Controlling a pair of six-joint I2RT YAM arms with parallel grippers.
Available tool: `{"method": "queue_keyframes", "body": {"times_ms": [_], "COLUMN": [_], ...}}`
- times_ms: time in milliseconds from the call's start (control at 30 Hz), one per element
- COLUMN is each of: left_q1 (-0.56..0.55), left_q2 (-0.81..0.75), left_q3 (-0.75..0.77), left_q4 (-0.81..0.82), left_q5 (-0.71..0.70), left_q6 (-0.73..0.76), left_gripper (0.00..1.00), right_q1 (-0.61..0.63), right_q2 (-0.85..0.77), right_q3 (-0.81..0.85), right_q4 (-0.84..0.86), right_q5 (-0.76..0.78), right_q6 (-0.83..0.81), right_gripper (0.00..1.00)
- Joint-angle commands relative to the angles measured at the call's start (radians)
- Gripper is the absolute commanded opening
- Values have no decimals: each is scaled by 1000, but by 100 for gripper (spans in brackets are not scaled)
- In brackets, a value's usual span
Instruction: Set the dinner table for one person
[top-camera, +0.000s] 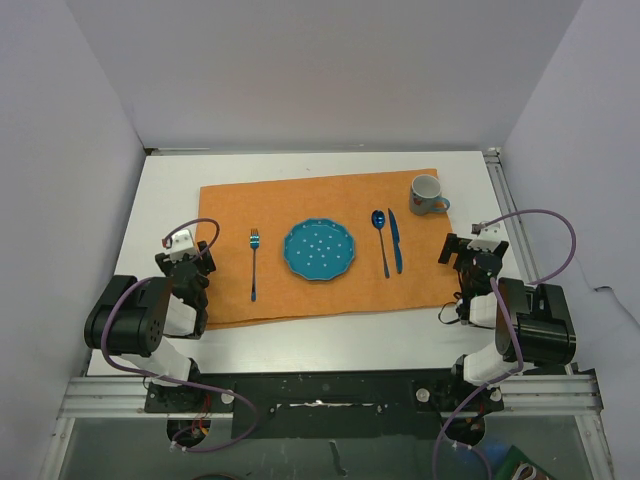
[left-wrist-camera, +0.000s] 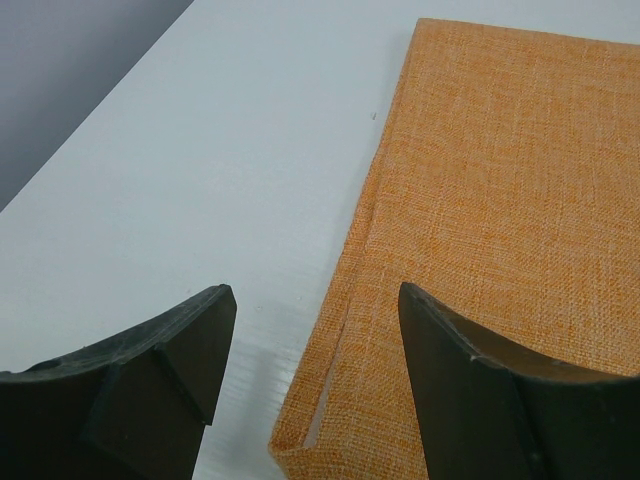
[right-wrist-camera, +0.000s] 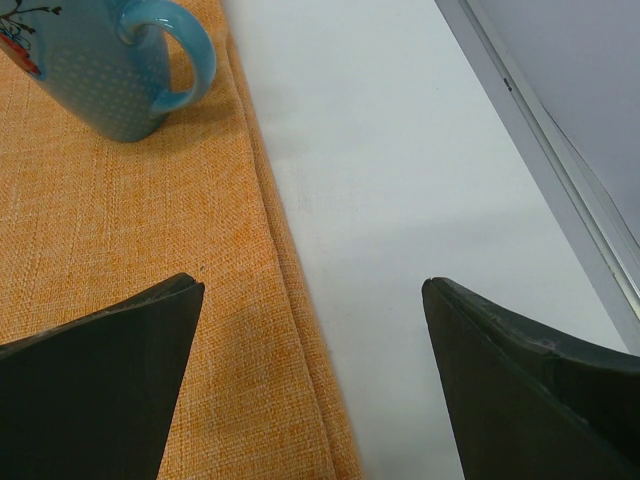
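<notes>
Desk (top-camera: 165, 195) is white, lies under both end effectors and carries an orange cloth (top-camera: 300, 205). Left end effector (left-wrist-camera: 315, 295) is spread wide and empty, above the cloth's left edge. The edge runs between its fingers, with bare desk by the left finger and cloth by the right. Right end effector (right-wrist-camera: 312, 283) is spread wide and empty, above the cloth's right edge, with cloth by its left finger and bare desk by the right. Mug (right-wrist-camera: 110, 70) is ahead-left of the right end effector, on the cloth, handle toward the cloth edge. On the cloth between the end effectors: fork (top-camera: 254, 262) nearest the left one, then plate (top-camera: 320, 248), spoon (top-camera: 381, 240), and knife (top-camera: 396, 242) nearest the right one. Spoon and knife lie just beside each other.
</notes>
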Motion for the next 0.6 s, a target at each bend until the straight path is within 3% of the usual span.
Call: {"method": "queue_keyframes", "body": {"times_ms": [0,200,300,433,500,567], "left_q1": [6,6,6,-8,-16,-56], "left_q2": [3,3,1,-32,-37,-100], "left_q3": [30,29,27,26,9,44], "left_q4": [57,57,61,25,76,-43], "left_q5": [-11,-11,-14,-76,-62,-190], "left_q6": [-16,-16,-15,-25,11,25], "left_gripper": [68,68,68,68,68,68], "right_q1": [7,7,23,36,28,37], "right_q2": [4,4,-50,-262,-287,-275], "right_q3": [11,10,21,198,323,411], "right_q4": [87,89,30,-409,-672,-797], "right_q5": [13,13,133,222,192,175], "right_q6": [-9,-10,20,127,202,204], "right_gripper": [98,98,98,98,98,98]}}
